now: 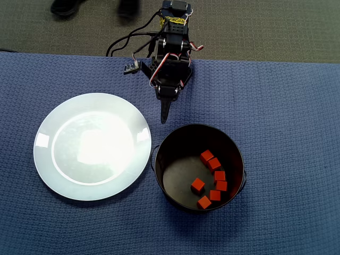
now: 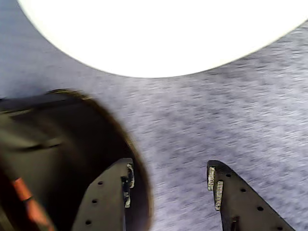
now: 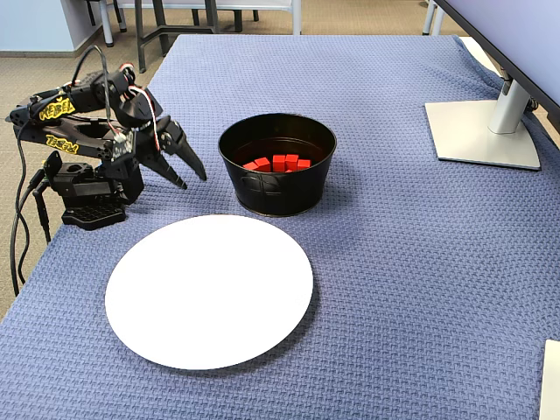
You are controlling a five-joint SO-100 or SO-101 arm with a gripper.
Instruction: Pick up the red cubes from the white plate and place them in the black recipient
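In the wrist view the white plate (image 2: 163, 33) is cut off at the top edge beyond the pincer (image 2: 171, 182); left of it, the blurred black pot (image 2: 57, 144) is cropped, its red cubes (image 2: 29, 204) mere smears.

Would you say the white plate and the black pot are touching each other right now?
Apart. The fixed view shows a clear strip of blue cloth between the white plate and the black pot; the wrist view shows the same gap.
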